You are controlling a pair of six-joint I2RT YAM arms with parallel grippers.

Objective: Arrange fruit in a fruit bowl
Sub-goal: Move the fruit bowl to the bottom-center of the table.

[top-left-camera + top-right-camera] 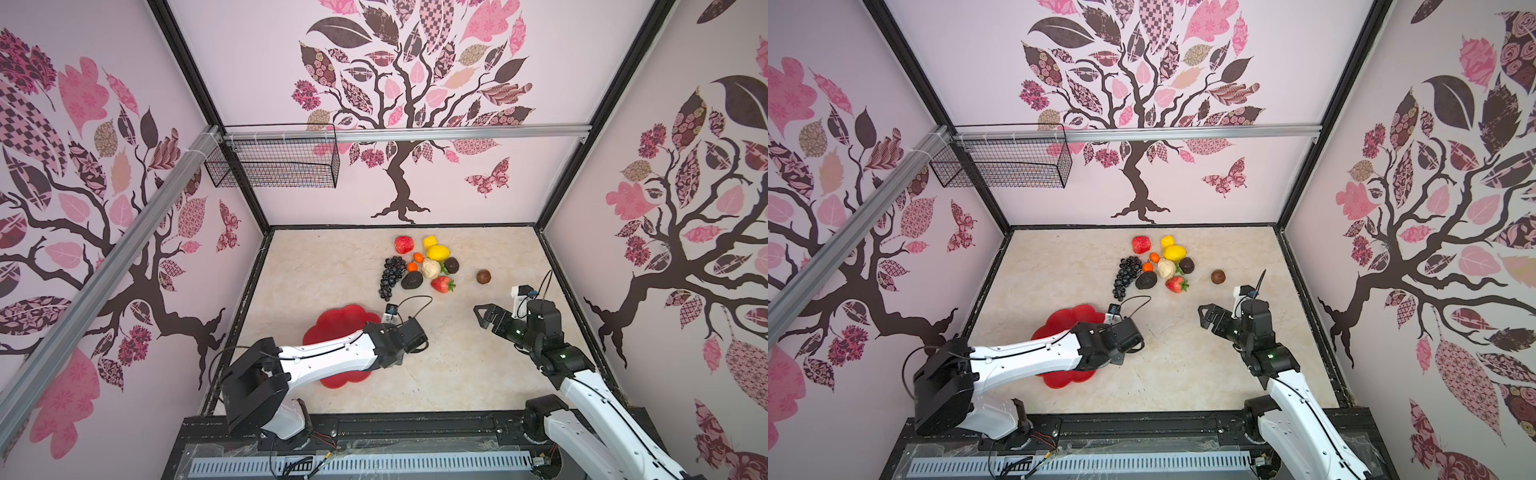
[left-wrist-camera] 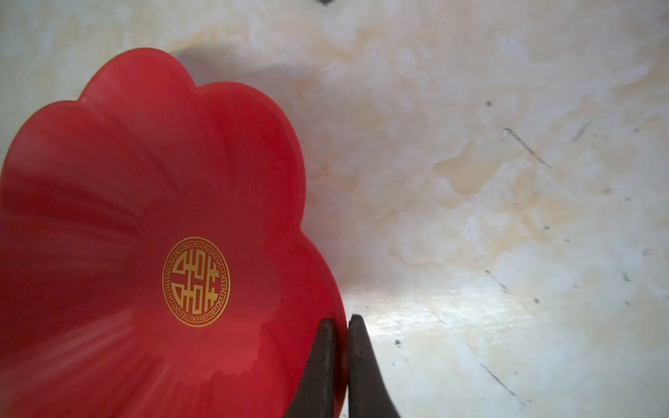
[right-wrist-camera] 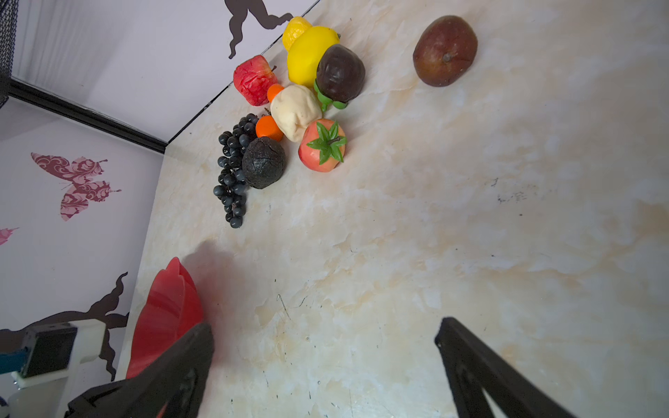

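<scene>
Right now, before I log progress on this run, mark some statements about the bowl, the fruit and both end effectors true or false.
1. The left end effector pinches the fruit bowl at its rim. True.
2. Fruit already lies in the bowl. False: the left wrist view shows it bare; the fruit is on the table.
3. The right end effector is open and holds nothing. True.
4. All fruit forms one touching pile. False: the brown pear lies apart.
</scene>
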